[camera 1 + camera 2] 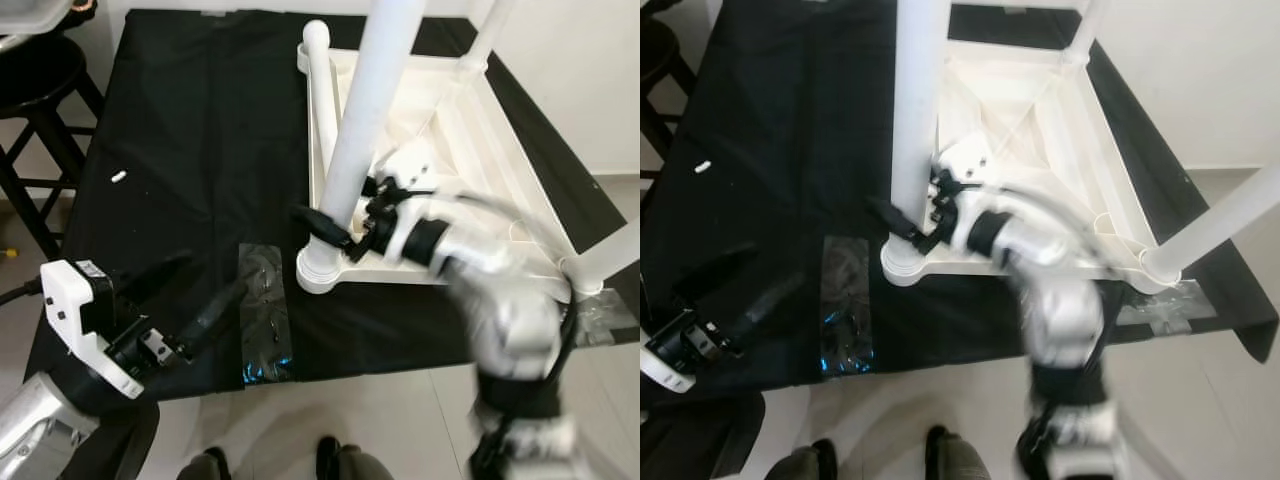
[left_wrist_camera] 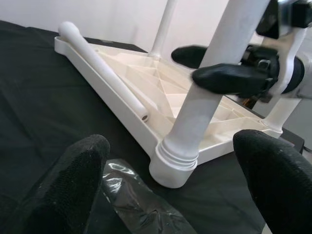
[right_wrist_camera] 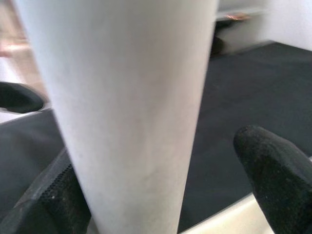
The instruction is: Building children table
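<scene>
**Upturned white tabletop, legs going in**

The tabletop (image 1: 470, 150) is lying upside down on the black cloth. Three legs are standing in its corner sockets; the near leg (image 1: 365, 120) is standing upright. A loose leg (image 1: 318, 110) is resting along its left rim.

Right end effector (image 2: 214, 68) seemingly around table leg (image 2: 204, 92)

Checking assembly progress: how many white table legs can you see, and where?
4: near-left leg upright between the right pincer fingers; far-right leg and near-right leg upright; one loose leg lying along the tabletop's left edge.
</scene>
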{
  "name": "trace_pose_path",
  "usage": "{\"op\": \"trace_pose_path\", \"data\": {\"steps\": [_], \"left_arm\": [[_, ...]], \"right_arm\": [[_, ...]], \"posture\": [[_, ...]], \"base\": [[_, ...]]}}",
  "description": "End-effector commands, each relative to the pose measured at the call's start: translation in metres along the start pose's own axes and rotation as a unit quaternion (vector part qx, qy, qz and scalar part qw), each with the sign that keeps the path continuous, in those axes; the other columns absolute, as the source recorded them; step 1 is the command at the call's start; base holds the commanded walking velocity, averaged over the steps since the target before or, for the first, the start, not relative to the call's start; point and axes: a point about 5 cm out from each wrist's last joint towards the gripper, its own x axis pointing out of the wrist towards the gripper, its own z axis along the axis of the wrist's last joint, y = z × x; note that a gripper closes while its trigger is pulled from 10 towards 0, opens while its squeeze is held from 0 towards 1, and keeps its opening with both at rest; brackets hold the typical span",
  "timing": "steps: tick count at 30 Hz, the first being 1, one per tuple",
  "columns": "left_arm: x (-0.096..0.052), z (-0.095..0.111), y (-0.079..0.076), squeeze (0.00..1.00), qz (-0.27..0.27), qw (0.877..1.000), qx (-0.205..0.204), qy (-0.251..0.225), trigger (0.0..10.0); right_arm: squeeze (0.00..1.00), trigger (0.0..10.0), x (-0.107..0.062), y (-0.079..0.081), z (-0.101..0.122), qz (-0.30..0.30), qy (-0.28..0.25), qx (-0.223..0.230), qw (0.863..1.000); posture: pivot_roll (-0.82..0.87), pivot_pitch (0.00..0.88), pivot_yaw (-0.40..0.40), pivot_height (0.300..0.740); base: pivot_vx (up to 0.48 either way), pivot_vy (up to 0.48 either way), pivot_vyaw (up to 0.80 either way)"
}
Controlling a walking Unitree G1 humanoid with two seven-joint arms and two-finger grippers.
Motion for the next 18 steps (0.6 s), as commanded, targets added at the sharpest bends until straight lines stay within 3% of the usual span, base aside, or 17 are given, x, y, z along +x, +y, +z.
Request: {"op": "trace_pose_path", "data": {"steps": [1,3,7,11,12,18], "left_arm": [[-0.002,0.001,-0.005,0.00,-0.005,1.000,0.004,0.006,10.0],[-0.002,0.001,-0.005,0.00,-0.005,1.000,0.004,0.006,10.0],[-0.006,0.003,-0.007,0.00,-0.002,1.000,0.005,0.010,10.0],[-0.008,0.004,-0.008,0.00,-0.001,1.000,0.005,0.012,10.0],[-0.009,0.005,-0.009,0.00,0.000,1.000,0.005,0.013,10.0],[-0.011,0.005,-0.010,0.00,0.002,1.000,0.005,0.017,10.0]], "right_arm": [[0.00,10.0,0.002,-0.009,-0.005,0.063,-0.009,0.012,0.998],[0.00,10.0,0.002,-0.009,-0.005,0.063,-0.009,0.012,0.998],[0.00,10.0,0.015,-0.027,0.008,0.144,-0.032,0.022,0.989],[0.00,10.0,0.024,-0.031,0.014,0.160,-0.045,0.020,0.986],[0.00,0.0,0.028,-0.032,0.017,0.177,-0.050,0.019,0.983],[0.00,0.0,0.031,-0.035,0.022,0.243,-0.049,0.007,0.969]], "posture": [[0.09,0.308,-0.129,0.740],[0.09,0.308,-0.129,0.740],[0.11,0.325,-0.127,0.740],[0.11,0.328,-0.124,0.740],[0.13,0.335,-0.123,0.740],[0.13,0.341,-0.121,0.740]], "base": [[0.000,0.000,0.00],[0.000,0.000,0.00],[0.000,0.000,0.00],[0.000,0.000,0.00],[0.000,0.000,0.00],[0.000,0.000,0.00]]}}
